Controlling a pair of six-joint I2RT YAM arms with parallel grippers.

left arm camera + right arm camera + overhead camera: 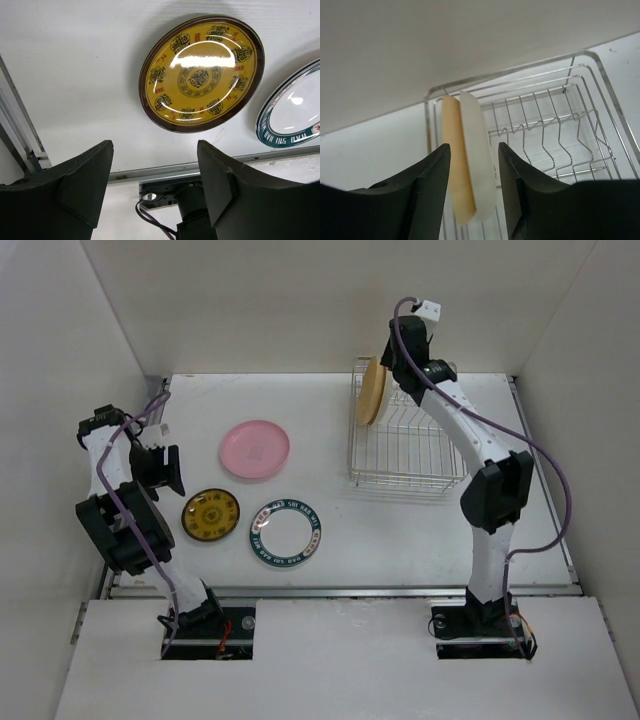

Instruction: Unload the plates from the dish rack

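The tan-yellow plate (373,392) stands on edge at the far left end of the silver wire dish rack (405,452). My right gripper (390,375) is open, its jaws straddling the top rim of this plate (466,165), with a gap on the right side. Except for a white plate beside the tan-yellow one, the rest of the rack (560,135) is bare. The pink plate (255,449), the yellow plate with dark pattern (211,514) and the white teal-rimmed plate (285,531) lie flat on the table. My left gripper (165,468) is open and empty, above the table left of the dark-patterned plate (201,74).
White walls enclose the table on the left, back and right. A metal rail (210,164) runs along the near table edge. The teal-rimmed plate (295,107) lies right of the dark-patterned one. The left arm's base (205,615) sits below the plates.
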